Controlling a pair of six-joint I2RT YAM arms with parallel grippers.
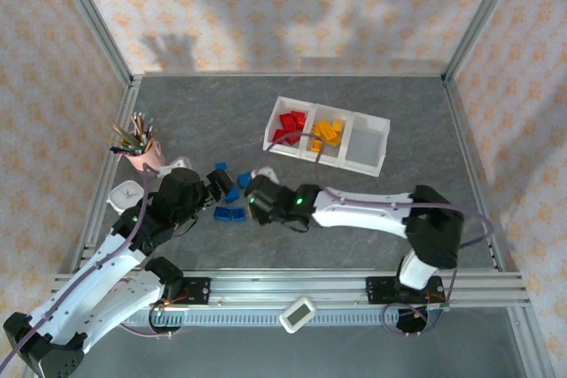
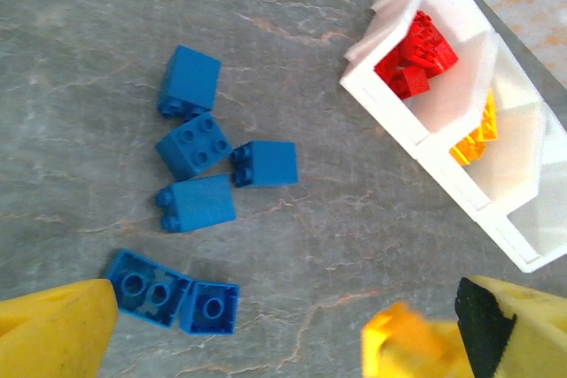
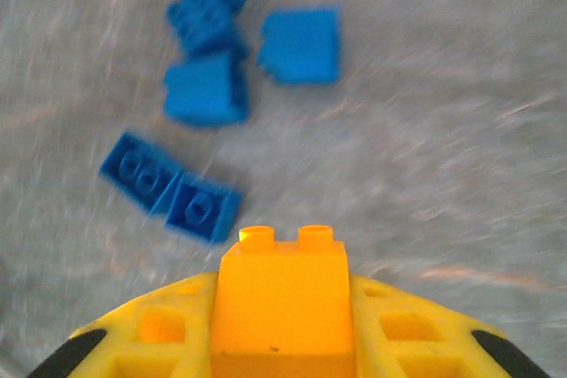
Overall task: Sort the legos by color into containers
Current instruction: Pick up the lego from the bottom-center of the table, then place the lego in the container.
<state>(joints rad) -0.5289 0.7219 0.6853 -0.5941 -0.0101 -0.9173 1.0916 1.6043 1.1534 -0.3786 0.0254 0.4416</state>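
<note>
While right claw (image 3: 283, 343) clamps yellow-orange plastic brick (image 3: 283, 285), seemingly centred | lift straight, clear blue plastic bricks (image 3: 205, 99) | left claw (image 2: 283, 334) apart.

A grey, marble-veined surface (image 1: 213, 117) is stretching across the enclosure, with walls (image 1: 292, 6) papered in a pale orange floral pattern standing around it. At its left edge a pink cup (image 1: 151, 158) is standing upright, holding coloured pencils (image 1: 133, 135) that are fanning out of its mouth. Just beside the cup, on the near side, a small white object (image 1: 127, 194) is lying, too small to identify. A little white device (image 1: 298, 314) with a screen is sitting on the metal rail (image 1: 292, 288) at the near edge
</note>
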